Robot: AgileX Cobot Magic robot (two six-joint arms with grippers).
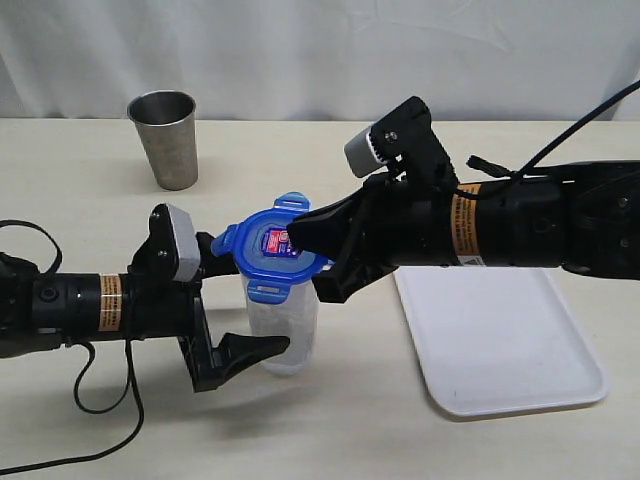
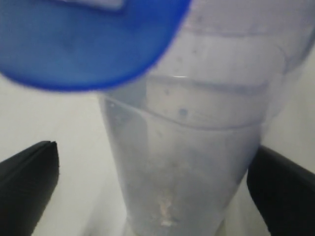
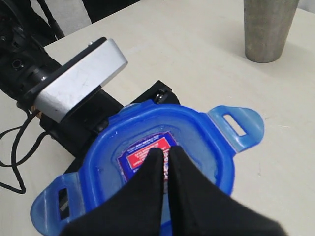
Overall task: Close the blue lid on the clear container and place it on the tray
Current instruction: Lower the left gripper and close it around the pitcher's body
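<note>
L jaws wide — round clear container (image 1: pixel 283 335) | R jaws closed — on blue lid (image 1: pixel 250 256)

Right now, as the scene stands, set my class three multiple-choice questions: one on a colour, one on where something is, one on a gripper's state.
1. What colour is the tray?
A) white B) blue C) grey

2. Where is the blue lid?
A) on the tray B) on top of the clear container C) under the container

3. How does the left gripper stand?
A) shut on the lid B) shut, away from the container C) open, with a finger on either side of the container

Answers:
1 A: the tray shows plain white beside the right arm.
2 B: the lid sits on the container's rim.
3 C: the left wrist view shows the black fingers wide apart with the container between them.
</note>
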